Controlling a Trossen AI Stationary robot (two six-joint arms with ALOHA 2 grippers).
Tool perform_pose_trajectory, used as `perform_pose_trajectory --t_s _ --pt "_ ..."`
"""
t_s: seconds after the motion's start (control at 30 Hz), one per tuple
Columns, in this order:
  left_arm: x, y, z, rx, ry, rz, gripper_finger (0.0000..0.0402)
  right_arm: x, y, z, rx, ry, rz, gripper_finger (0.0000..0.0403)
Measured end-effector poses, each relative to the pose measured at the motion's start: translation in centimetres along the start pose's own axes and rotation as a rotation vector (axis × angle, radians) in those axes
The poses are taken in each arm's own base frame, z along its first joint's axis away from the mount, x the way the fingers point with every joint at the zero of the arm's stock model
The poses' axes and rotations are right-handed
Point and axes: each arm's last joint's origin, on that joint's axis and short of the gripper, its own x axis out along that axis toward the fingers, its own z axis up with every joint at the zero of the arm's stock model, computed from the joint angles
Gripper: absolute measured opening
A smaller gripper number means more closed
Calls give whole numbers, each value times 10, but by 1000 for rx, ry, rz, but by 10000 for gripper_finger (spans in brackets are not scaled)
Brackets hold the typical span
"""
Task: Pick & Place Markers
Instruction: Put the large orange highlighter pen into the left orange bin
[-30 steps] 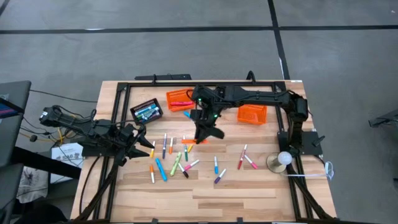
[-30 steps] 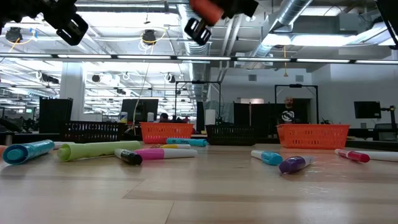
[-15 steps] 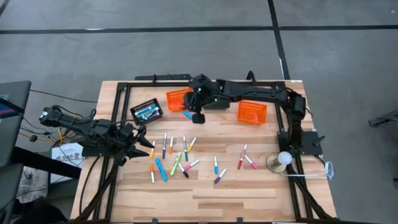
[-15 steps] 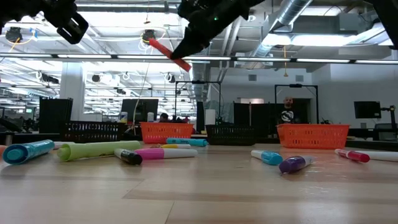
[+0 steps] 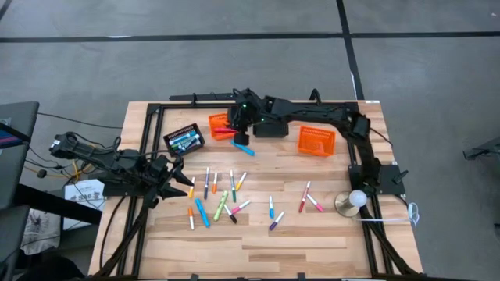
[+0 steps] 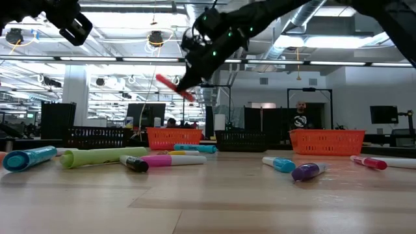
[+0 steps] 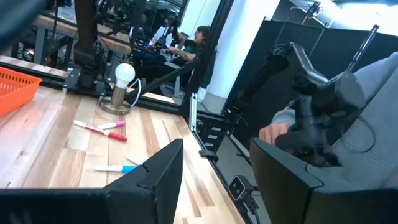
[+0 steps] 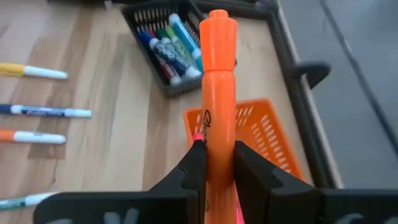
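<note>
My right gripper (image 5: 233,131) hangs over the left orange basket (image 5: 220,122) at the far side and is shut on an orange marker (image 8: 219,74). That marker shows as a slanting red-orange stick (image 6: 173,87) in the low view. Several markers (image 5: 219,195) lie flat in the table's middle, and a few more (image 5: 308,199) lie to their right. A blue one (image 5: 242,147) lies near the baskets. My left gripper (image 5: 184,182) waits open at the table's left side, level, with nothing between its fingers (image 7: 163,171). My right gripper pinches the orange marker's barrel (image 8: 219,134) between its two fingers. The marker lies crosswise to the fingers, sticking out on both sides of the fingertips. The gripper slants down toward the table's left. The marker is lifted clear, above the orange basket (image 8: 267,134).
A black basket (image 5: 184,140) holding several markers stands left of the orange one. A second orange basket (image 5: 316,141) stands at the far right. A lamp with a white bulb (image 5: 355,199) is at the right edge. The near half of the table has bare wood.
My right gripper has carried the orange marker from above the loose markers in the table's middle toward the far left, to above the left orange basket. It has tipped from pointing down to slanting, so the marker now points slantwise up to the left.
</note>
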Motion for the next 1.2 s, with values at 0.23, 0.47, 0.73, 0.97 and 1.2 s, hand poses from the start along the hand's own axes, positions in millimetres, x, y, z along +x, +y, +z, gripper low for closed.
perform_pose_trajectory --t_s 0.23,0.47,0.73,0.97,1.2 --pt "2 1 -1 -1 8 12 186 28 -19 -18 112 60 36 47" --pt "2 1 -1 -1 9 12 186 46 -35 -12 148 125 61 47" --pt "2 1 -1 -1 3 10 186 68 -40 -12 182 254 140 47" --pt "3 1 -1 -1 4 10 186 76 -41 -18 191 288 150 47" --pt "3 1 -1 -1 5 10 186 76 -40 -19 183 291 153 68"
